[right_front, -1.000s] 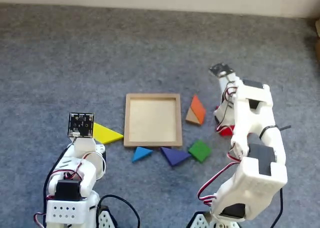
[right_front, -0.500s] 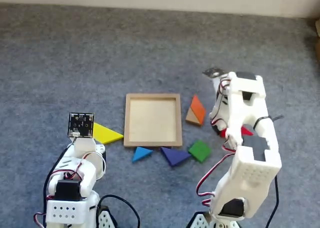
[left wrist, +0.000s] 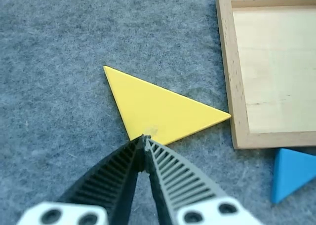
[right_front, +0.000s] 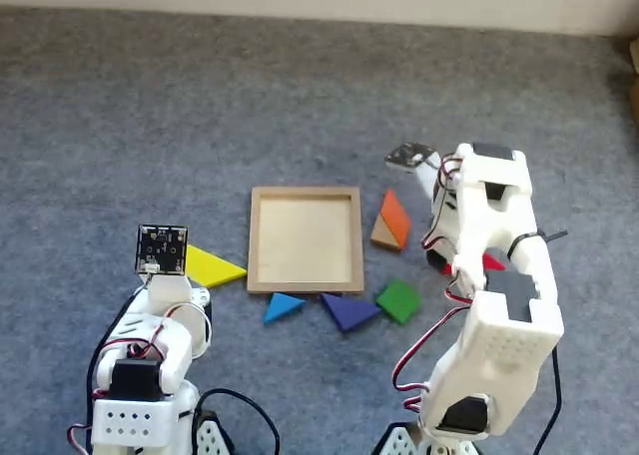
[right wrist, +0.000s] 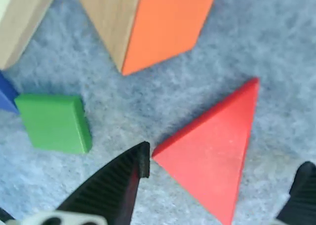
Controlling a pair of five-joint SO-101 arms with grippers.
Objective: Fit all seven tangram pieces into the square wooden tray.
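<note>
Nothing is seated yet. The square wooden tray (right_front: 306, 192) is lying empty on the bench (right_front: 150, 106), and every piece I can count is lying loose around it.

- **Yellow triangle** (right_front: 213, 267): it is resting with one corner touching the tray's outer wall.
- **Blue triangle** (right_front: 284, 306), **purple piece** (right_front: 348, 310) and **green square** (right_front: 399, 300): they are sitting in a row along the side nearest the arms.
- **Orange piece** (right_front: 393, 219): it is sitting just beside the wall opposite the yellow one. It is lying flat, side by side with a plain wooden triangle.
- **Red triangle** (right_front: 491, 262): it is lying farther out, partly under the right arm.

So all the placing is waiting to be done.

The right arm's jaws are standing spread wide and gripping nothing. The red triangle is lying flat between them, with one corner just beside one jaw tip and the other jaw well clear of it. The left arm's jaws are pressing together, empty, with their tips sitting over the yellow triangle's edge rather than around it.
</note>
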